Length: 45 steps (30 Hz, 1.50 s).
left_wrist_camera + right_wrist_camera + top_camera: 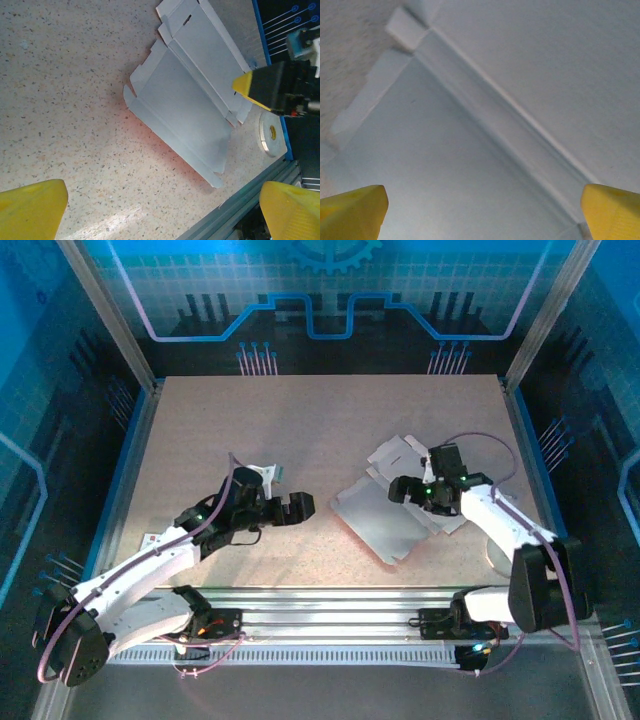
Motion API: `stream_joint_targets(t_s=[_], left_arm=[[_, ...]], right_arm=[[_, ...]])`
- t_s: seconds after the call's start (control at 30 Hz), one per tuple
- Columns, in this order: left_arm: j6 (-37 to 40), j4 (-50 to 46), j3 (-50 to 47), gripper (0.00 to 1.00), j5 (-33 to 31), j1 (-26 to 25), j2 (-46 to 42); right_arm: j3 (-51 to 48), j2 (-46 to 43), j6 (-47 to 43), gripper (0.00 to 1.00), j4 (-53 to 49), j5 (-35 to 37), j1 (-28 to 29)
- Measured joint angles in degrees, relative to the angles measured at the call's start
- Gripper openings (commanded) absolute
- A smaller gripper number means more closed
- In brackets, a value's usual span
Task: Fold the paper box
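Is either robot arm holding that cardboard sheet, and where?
Nothing is held. The right arm's fingers are spread open over the paper box; the left arm's fingers are open, away from it.

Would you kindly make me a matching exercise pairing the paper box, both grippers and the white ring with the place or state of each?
1 paper box
2 left gripper
3 right gripper
4 white ring

A open, just above the box
B unfolded, whitish face up
C open, over bare table beside the box
D by the table's near right edge

Pairs: 1-B, 2-C, 3-A, 4-D
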Motion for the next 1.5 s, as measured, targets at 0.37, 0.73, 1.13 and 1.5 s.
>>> stream_joint_targets(t_s=[0.37,0.73,1.13,1.5], left_arm=[[-0.4,0.1,-0.4,0.99,0.0,-0.1,0.4],[-0.4,0.0,-0.5,0.99,0.0,-0.1,2.0],[-0.4,-3.7,-0.4,0.99,-0.6,4.8,-3.2],[4.5,-4.9,8.9,0.99,6.0,10.5,9.4]], right_arm=[[3.9,13.7,2.4,1.00,4.3,-2.3,-1.3],[20.6,28.5,-0.6,1.00,7.6,-4.0,9.9],[26.9,28.4,-8.1,1.00,5.9,-2.5,21.5],[12.3,12.3,-2.1,1.00,8.0,-2.8,15.1]])
